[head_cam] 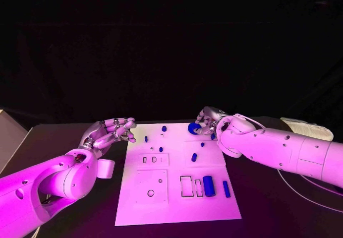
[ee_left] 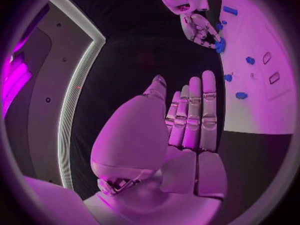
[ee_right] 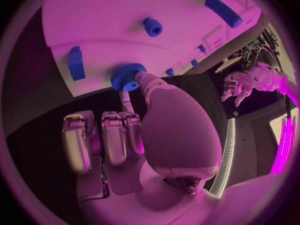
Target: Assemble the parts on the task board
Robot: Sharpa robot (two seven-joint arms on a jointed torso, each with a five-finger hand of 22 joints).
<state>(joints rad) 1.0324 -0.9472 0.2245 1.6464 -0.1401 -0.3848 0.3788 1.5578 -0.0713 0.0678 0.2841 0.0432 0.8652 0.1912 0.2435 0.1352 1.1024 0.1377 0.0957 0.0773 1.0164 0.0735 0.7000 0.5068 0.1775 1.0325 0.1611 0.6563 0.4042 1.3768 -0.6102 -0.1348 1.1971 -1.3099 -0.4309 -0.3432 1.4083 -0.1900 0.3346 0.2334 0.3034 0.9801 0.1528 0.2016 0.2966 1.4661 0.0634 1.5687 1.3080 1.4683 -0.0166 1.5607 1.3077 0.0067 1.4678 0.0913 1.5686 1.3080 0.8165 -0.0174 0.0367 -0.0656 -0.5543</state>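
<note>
Here the right silver hand (head_cam: 209,122) pinches a small blue toothed gear (ee_right: 128,76) between thumb and a fingertip at the far right edge of the flat white task board (head_cam: 171,203). It looks like a light, rigid plastic wheel, and its ridged rim should give good purchase (best held across the teeth, I judge, not the smooth faces). The left silver hand (ee_left: 187,125) hovers off the board's far left corner, fingers straight and side by side, holding nothing. A blue cylinder (head_cam: 208,185) and other smooth blue pegs lie on the matte plate.
</note>
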